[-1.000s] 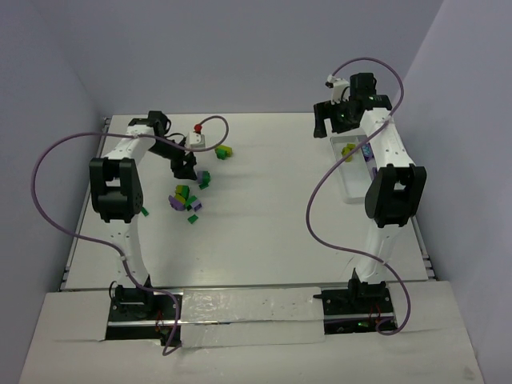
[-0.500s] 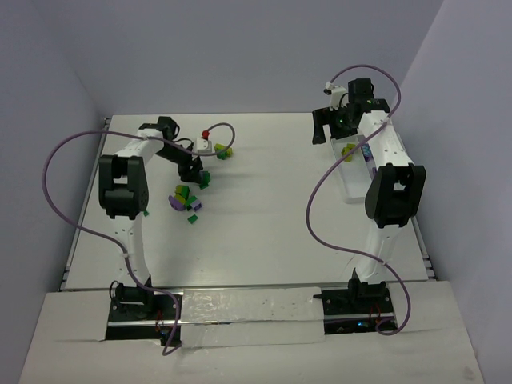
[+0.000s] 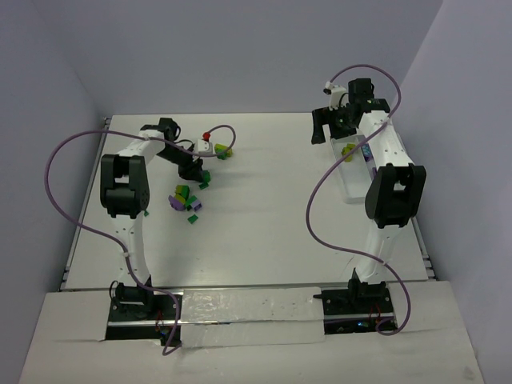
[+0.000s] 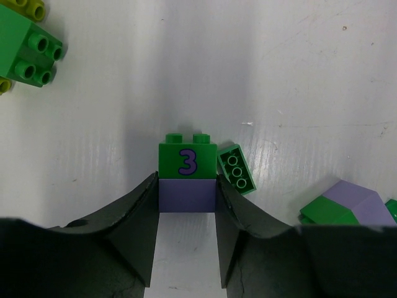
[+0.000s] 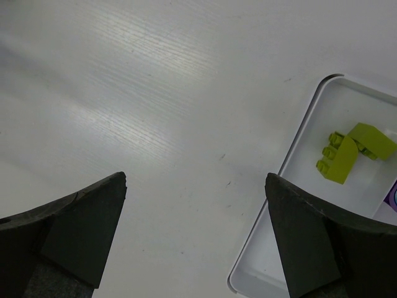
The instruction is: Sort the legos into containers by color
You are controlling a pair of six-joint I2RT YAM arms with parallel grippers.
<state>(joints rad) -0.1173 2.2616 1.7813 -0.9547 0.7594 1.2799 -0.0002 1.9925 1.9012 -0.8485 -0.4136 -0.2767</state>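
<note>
The left gripper [image 4: 186,186] is clenched on a two-part lego [image 4: 187,162], a green brick printed with a 3 stacked on a lavender one. Its fingers press the lavender half from 9 and 3 o'clock. The piece's long axis runs 6 to 12 o'clock, green end past the fingertips. A small dark green brick [image 4: 236,169] lies just beside it at 3 o'clock, perhaps touching. From above, this grasp sits at the 12 o'clock edge of the lego pile [image 3: 186,200], and the white tray [image 3: 350,188] lies well apart at 3 o'clock. The right gripper [image 5: 195,180], much nearer that tray, hangs released and empty, with yellow-green bricks [image 5: 353,149] in the tray at its 3 o'clock. The carry, I judge, goes toward 3 o'clock.
</note>
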